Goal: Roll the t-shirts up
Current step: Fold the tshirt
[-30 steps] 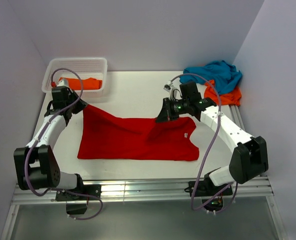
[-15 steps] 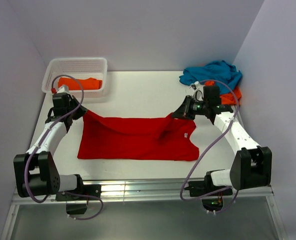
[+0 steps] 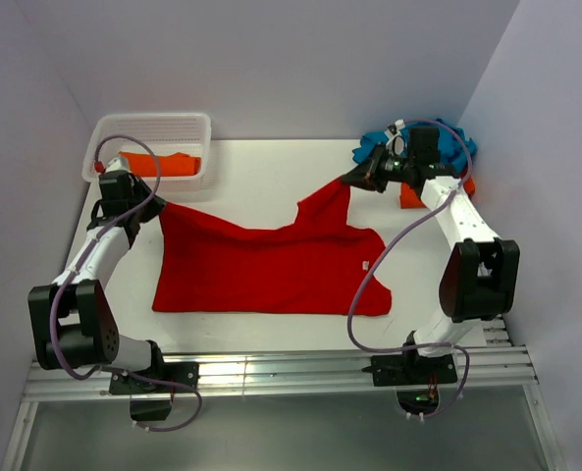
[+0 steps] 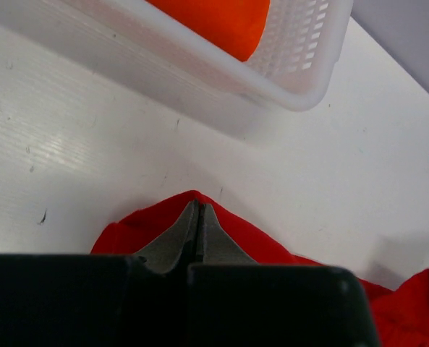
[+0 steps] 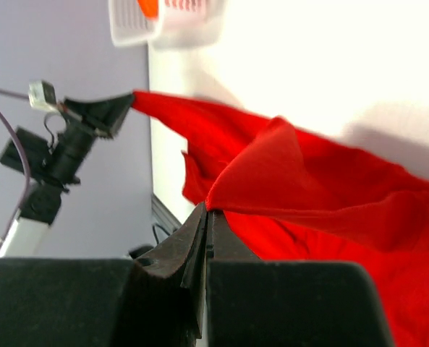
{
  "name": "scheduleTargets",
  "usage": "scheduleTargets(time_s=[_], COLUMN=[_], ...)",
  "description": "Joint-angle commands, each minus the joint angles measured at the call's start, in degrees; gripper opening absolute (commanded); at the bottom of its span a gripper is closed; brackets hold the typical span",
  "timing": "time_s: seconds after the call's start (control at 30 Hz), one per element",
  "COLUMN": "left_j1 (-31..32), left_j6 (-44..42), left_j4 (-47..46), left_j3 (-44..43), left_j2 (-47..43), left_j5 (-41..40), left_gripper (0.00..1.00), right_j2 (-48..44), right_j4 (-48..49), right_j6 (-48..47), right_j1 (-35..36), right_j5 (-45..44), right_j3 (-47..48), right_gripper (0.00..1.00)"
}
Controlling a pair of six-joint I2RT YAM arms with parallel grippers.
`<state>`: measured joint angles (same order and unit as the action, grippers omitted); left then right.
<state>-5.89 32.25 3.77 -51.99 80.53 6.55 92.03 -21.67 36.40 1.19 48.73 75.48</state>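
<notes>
Red cotton has been drawn out across the worktop (image 3: 261, 182): the far right corner of the red t-shirt (image 3: 271, 275), held high over the cloth a second ago, has been carried back and rightward to just beside the teal t-shirt (image 3: 448, 142), so a peaked fold is raised off the surface. Spreading is judged underway; no roll has been started. The right arm (image 3: 452, 211) is stretched far back, its jaws clenched on that corner. The left arm (image 3: 99, 245) is reached toward the basket (image 3: 99, 137), jaws clamped on the opposite far corner.
</notes>
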Motion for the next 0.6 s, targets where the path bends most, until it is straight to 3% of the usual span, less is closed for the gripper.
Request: scheduleTargets(time_s=[0.0, 0.57], left_j1=[-0.87, -1.05], left_j6=[0.53, 1.68], left_j4=[-3.33, -8.60], left_j3=[-2.77, -5.49], left_j2=[0.32, 7.44], left_j5=[-0.40, 0.57], left_gripper=[0.00, 0.00], right_j2=[2.79, 18.27], right_j4=[3.30, 8.04], right_j6=[3.50, 8.24], right_j1=[-0.75, -3.83], right_j5=[0.49, 2.86], right_j3=[6.58, 20.40], right_gripper=[0.00, 0.00])
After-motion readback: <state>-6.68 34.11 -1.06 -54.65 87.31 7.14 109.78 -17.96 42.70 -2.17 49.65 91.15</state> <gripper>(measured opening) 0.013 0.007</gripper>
